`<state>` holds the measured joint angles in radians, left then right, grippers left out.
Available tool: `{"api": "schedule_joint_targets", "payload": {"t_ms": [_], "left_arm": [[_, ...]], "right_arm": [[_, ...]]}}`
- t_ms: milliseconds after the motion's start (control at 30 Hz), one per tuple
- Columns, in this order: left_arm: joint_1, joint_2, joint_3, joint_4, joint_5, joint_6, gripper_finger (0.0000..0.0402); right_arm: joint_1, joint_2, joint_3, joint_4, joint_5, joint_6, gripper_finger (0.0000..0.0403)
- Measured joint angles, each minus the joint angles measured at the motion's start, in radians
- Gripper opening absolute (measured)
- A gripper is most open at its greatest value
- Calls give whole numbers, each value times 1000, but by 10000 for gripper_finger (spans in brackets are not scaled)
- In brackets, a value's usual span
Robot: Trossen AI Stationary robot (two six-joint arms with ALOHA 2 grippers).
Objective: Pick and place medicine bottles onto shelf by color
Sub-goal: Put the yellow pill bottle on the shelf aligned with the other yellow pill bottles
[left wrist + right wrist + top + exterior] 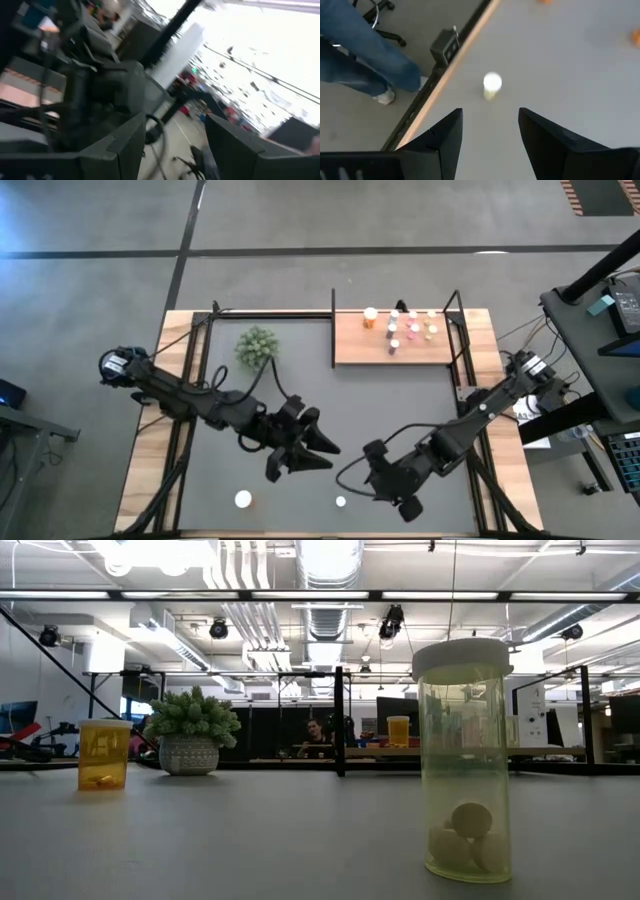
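**Bottles left on the desk, both hands empty**

Dark grey desk (400,410) fills the space between the arms, with the wooden shelf (350,348) at its far side already carrying a cluster of medicine bottles (410,328): an orange one, pinkish and pale ones, standing close together. Beside the shelf sits a green plant (256,345). Bottles remain on the desk, among them two orange bottles (243,499) and a yellow-green bottle (341,501), all upright and well apart.

The right hand (487,132) hovers above the yellow-green bottle (492,85), fingers parted with nothing between them; the bottle stands ahead of the gap, not inside it. The left hand (322,445) is raised and tilted toward the room, fingers likewise spread and empty.

Risks, as I judge them:
- The yellow-green bottle is tall, narrow and light; a finger that clips its white cap on the way down would likely tip it, and it could roll off the nearby desk edge
- Both hands are near each other over the middle of the desk, so reaching for two bottles together could make the arms collide
- The shelf cluster is tight; setting another bottle among its colour group could knock over neighbours
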<state>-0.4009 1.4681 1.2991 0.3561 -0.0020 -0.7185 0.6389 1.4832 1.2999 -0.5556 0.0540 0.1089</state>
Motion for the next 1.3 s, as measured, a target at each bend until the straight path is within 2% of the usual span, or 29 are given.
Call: {"api": "schedule_joint_targets", "payload": {"t_ms": [133,300,567,767,1300], "left_arm": [[-13,0,0,3,-57,0,190],[-14,0,0,3,-59,-1,190],[-14,-16,0,4,-57,-2,190],[-14,-24,0,1,-56,-1,190],[-14,-31,-1,3,-55,-1,190]], "right_arm": [[-13,43,0,91,34,-87,182],[-28,139,0,164,69,-108,182],[-31,288,0,314,61,-110,182],[-36,332,0,382,37,-102,183],[-62,383,-2,420,-10,-108,183]]}}
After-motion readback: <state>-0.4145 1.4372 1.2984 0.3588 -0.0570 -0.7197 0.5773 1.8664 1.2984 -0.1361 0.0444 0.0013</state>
